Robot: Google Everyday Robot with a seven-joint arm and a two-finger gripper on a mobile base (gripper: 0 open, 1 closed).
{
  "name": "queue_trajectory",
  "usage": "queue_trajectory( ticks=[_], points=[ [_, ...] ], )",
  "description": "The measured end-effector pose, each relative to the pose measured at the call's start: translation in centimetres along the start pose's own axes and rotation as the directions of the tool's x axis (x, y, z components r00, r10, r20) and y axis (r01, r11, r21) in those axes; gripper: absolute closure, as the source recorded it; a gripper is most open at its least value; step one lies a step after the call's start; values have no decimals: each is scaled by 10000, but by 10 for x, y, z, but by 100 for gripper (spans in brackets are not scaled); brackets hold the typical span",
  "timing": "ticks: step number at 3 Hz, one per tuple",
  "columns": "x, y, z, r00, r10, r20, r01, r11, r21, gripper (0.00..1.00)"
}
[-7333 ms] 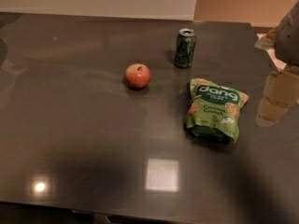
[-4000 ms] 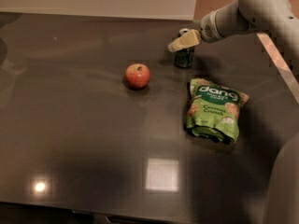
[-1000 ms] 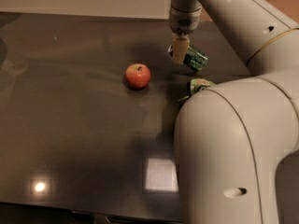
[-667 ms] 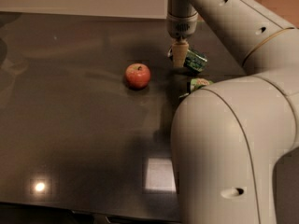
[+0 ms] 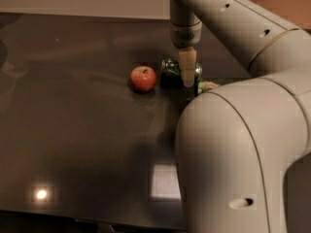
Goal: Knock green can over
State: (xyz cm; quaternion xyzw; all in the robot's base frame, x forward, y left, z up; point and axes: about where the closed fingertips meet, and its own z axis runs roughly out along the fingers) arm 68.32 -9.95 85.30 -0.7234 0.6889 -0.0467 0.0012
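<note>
The green can [image 5: 171, 67] lies on its side on the dark table [image 5: 77, 130], its silver end pointing left toward the apple. My gripper [image 5: 187, 80] hangs straight down from the arm and stands right in front of the can's middle, hiding part of it. Only the can's two ends show either side of the gripper.
A red apple [image 5: 144, 78] sits just left of the can. A sliver of the green snack bag [image 5: 208, 86] shows right of the gripper; the rest is hidden behind my large arm [image 5: 243, 144], which fills the right side of the view.
The can was tilted beside the gripper; now it lies flat on its side, slightly further left. The gripper has come down lower in front of it.
</note>
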Motion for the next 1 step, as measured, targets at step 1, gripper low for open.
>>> queue_trajectory(
  ticks=[1],
  points=[
    [0, 0, 0, 10000, -22, 10, 22, 10000, -15, 0]
  ],
)
